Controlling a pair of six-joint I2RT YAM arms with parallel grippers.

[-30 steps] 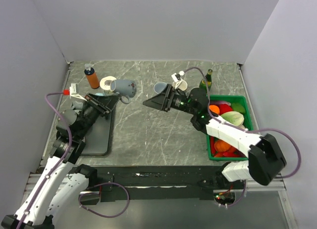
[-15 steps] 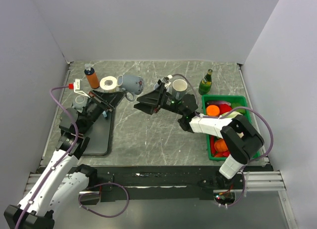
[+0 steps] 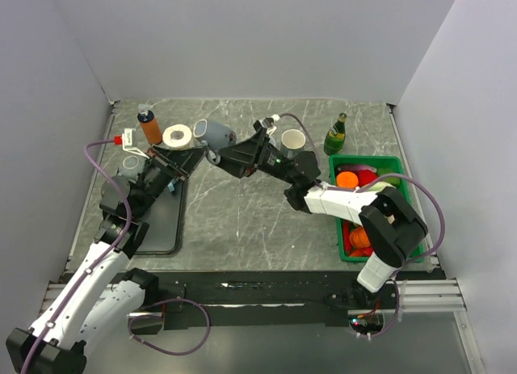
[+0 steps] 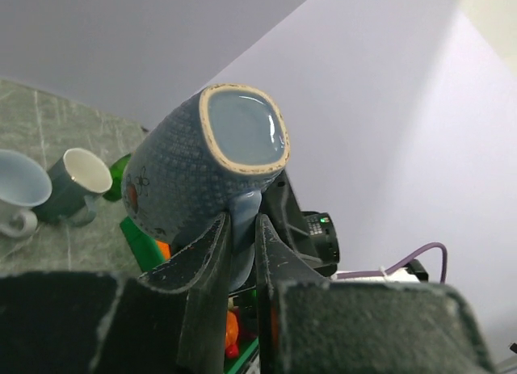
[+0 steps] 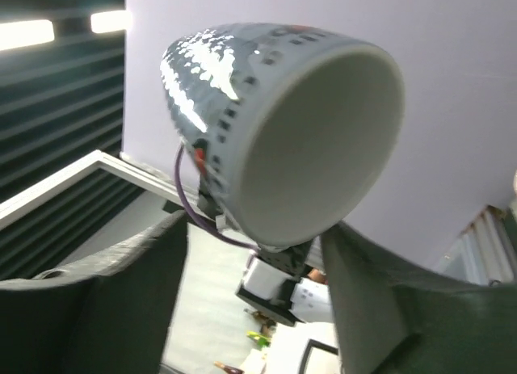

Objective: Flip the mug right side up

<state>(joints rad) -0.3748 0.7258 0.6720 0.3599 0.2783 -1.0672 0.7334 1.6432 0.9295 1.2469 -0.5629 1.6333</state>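
Blue-grey mug [image 4: 186, 180] tilted, handle [image 4: 243, 206] pinched in L gripper [image 4: 241, 226]; R gripper [image 5: 254, 229] jaws spread round it.

The mug [image 3: 216, 133] is seen above the back of the table [image 3: 242, 220]. A roll [image 3: 177, 136] is set just left of it, and a bottle [image 3: 149, 126] left of the roll. A cup [image 3: 292, 140] is placed right of the mug, with a second bottle [image 3: 335, 135] beyond it. A basket [image 3: 380, 159] is set at the right edge and a tray [image 3: 161, 220] at the left.
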